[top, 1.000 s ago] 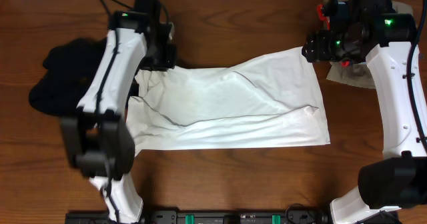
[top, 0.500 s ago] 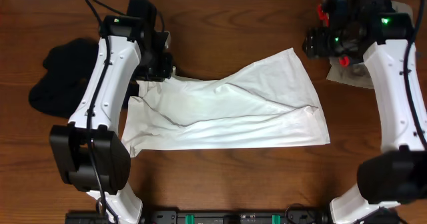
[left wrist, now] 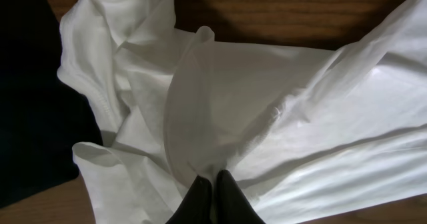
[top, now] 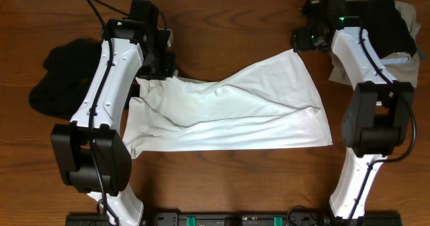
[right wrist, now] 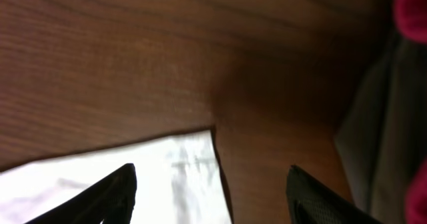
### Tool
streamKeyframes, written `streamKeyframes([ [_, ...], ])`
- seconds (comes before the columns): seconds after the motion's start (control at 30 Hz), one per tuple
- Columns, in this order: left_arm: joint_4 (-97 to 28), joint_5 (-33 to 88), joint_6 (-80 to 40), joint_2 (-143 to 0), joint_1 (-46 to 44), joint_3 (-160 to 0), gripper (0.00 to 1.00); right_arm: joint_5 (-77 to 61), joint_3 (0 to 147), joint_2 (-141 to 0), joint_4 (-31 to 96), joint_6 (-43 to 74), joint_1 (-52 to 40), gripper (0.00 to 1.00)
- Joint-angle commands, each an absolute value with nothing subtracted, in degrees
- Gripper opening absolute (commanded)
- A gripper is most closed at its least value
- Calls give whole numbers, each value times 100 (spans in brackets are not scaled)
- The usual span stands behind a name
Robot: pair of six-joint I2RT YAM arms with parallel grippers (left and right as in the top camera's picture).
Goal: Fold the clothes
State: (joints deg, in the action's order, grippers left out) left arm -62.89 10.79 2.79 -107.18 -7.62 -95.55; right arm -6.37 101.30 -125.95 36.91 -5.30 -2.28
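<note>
The white T-shirt [top: 228, 111] lies spread across the middle of the worktop [top: 222, 179], with the black garment [top: 64, 78] heaped to its left. The left fingers [left wrist: 200, 199] pinch a fold at the shirt's far left edge. The right fingers [right wrist: 113, 197] stand wide over its far right corner, holding nothing.
</note>
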Motion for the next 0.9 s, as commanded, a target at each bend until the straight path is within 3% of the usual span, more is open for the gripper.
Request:
streamKeyframes([
  [0.0,-6263,1114,207,-10772,-775,-9546,6,-556,10112,-12796,3605,-742,-405,69],
  [0.67,-6226,1111,207,-10772,-775,-9546,6,128,10112,-13611,3555,-624,-784,59],
  [0.73,-6226,1114,207,-10772,-775,-9546,6,132,10112,-13625,3575,-593,-801,47],
  [0.87,-6182,1111,207,-10772,-775,-9546,6,152,10121,-13616,3562,-412,-803,15],
])
